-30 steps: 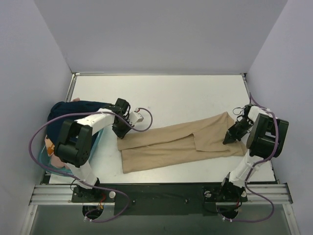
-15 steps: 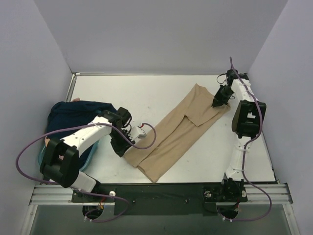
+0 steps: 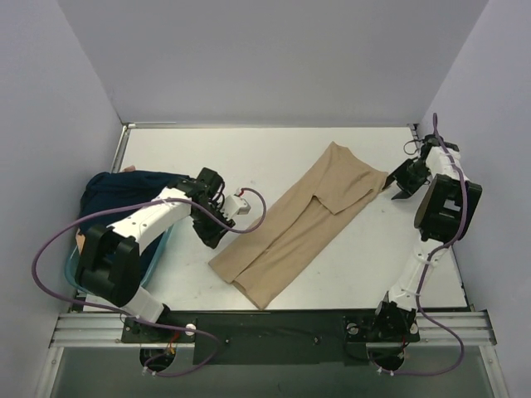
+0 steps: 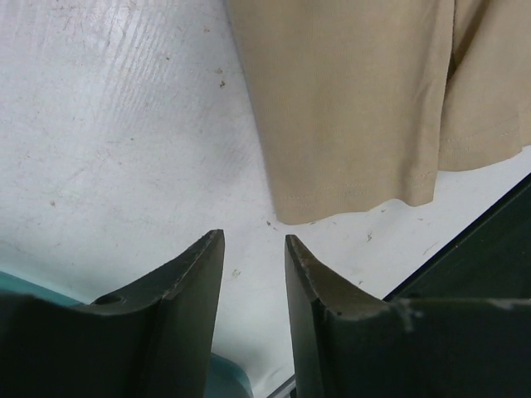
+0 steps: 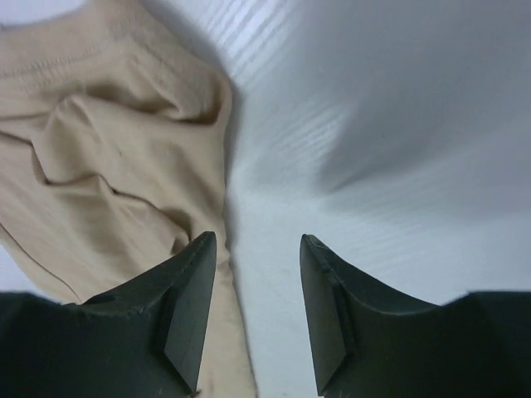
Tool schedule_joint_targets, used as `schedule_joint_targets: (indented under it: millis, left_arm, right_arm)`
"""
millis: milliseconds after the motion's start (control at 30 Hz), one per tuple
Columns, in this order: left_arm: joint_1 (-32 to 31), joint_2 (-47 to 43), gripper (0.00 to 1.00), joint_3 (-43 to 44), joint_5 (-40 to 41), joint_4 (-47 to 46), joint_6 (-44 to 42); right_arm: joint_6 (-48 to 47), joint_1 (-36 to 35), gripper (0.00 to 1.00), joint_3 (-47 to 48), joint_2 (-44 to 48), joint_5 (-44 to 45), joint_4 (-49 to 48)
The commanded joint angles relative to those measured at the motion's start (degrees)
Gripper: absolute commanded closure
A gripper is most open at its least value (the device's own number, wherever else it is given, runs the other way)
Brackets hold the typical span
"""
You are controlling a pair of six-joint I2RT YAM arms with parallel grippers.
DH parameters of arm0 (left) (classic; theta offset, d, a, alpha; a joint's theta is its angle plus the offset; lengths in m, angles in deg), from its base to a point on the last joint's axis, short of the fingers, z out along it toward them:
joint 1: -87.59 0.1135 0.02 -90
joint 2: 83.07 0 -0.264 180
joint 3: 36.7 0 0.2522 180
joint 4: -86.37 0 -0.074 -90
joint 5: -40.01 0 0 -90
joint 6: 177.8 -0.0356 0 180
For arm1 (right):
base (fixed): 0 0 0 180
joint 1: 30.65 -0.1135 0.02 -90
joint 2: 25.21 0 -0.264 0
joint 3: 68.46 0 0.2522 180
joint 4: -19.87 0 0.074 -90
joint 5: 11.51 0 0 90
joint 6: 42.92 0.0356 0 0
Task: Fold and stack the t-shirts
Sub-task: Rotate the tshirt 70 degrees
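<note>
White table (image 3: 249, 149) holds the tan t-shirt (image 3: 290, 236), folded long — just ahead of the left gripper (image 4: 253, 240), beside the right gripper (image 5: 257, 240). Both sit a little apart, empty. Next fold likely needs a grip on one end.

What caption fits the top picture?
Tan shirt lies on the table, left gripper and right gripper open beside it.
</note>
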Motion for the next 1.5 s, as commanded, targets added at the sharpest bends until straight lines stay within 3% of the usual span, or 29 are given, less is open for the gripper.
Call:
schedule_joint_targets:
  millis: [0,100,167,200,267,433,533,600,633,667,700,733,800,933,1067,1133,1233,1300,1367,1467]
  left_arm:
    - [0.55,-2.21,0.54,-0.96,-0.74,-2.68,1.77]
    - [1.6,-4.23,0.49,-2.28,-0.74,-3.13,1.86]
    - [2.57,-5.72,0.47,-3.34,-1.35,-3.13,1.77]
    - [2.83,-6.34,0.47,-4.04,-2.05,-3.3,1.51]
    - [3.54,-8.62,0.46,-5.27,-3.19,-3.83,0.29]
    - [3.45,-14.16,0.46,-9.48,-7.15,-4.18,-9.01]
    - [2.14,-15.66,0.46,-11.69,-9.87,-5.5,-14.04]
    - [-1.36,-16.37,0.45,-12.83,-9.7,-7.17,-17.11]
    - [-2.78,-16.89,0.45,-13.53,-9.18,-8.39,-18.69]
    - [-6.01,-17.07,0.44,-13.71,-8.48,-8.92,-19.4]
    - [-7.26,-17.51,0.43,-14.15,-8.3,-9.71,-20.71]
    - [-9.45,-17.68,0.41,-14.41,-8.99,-9.98,-21.95]
    - [-10.35,-19.26,0.36,-15.29,-12.5,-10.68,-27.47]
    - [-10.52,-19.36,0.32,-17.31,-19.19,-10.78,-44.94]
    - [-11.93,-15.94,0.32,-18.02,-21.92,-12.26,-48.24]
    - [-12.9,-14.27,0.33,-18.45,-21.66,-13.92,-49.99]
    - [-15.36,-12.24,0.35,-18.9,-18.94,-17.09,-51.13]
    - [-16.85,-10.4,0.35,-18.9,-17.09,-17.45,-53.33]
    - [-17.82,-8.99,0.35,-20.3,-15.86,-19.29,-53.77]
    - [-19.48,-8.55,0.35,-22.41,-14.02,-22.53,-55.53]
  right_arm:
    - [3.71,-0.13,0.59,4.41,-5.21,-6.97,-3.22]
    - [6.52,-0.22,0.58,8.01,-8.65,-8.82,-4.1]
    - [7.93,-0.31,0.65,9.86,-10.94,-10.04,-4.72]
    - [9.15,-0.31,0.8,11.52,-12.95,-10.92,-4.98]
    - [11.7,-0.31,0.98,15.9,-16.64,-15.22,-5.77]
    - [18.12,-3.11,1.0,28.49,-24.55,-22.52,-12.7]
    - [26.8,-4.88,0.98,31.75,-26.76,-23.85,-25.32]
    - [30.5,-5.23,0.76,31.93,-27.64,-23.42,-30.7]
    - [30.78,-5.32,0.5,32.02,-27.64,-23.06,-31.6]
    - [30.53,-5.23,0.38,32.02,-27.3,-22.02,-31.61]
    - [29.22,-4.88,0.14,31.23,-25.99,-21.74,-31.26]
    - [28.07,-4.62,0.07,30.53,-24.93,-20.87,-30.74]
    - [25.0,-3.31,0.0,26.15,-17.23,-18.67,-29.16]
    - [15.78,-2.85,0.0,11.39,0.07,-12.44,-22.58]
    - [3.3,-7.23,0.0,-10.19,20.02,-3.65,-8.79]
    - [1.88,-10.31,0.0,-21.61,29.6,-2.23,-5.71]
    - [2.31,-16.28,0.0,-35.54,41.93,-1.09,-0.69]
    - [5.02,-23.93,0.01,-43.81,49.5,0.93,1.95]
    - [11.25,-34.62,0.05,-51.36,55.83,2.16,2.67]
    - [23.19,-43.71,0.18,-60.24,62.08,2.25,-2.15]
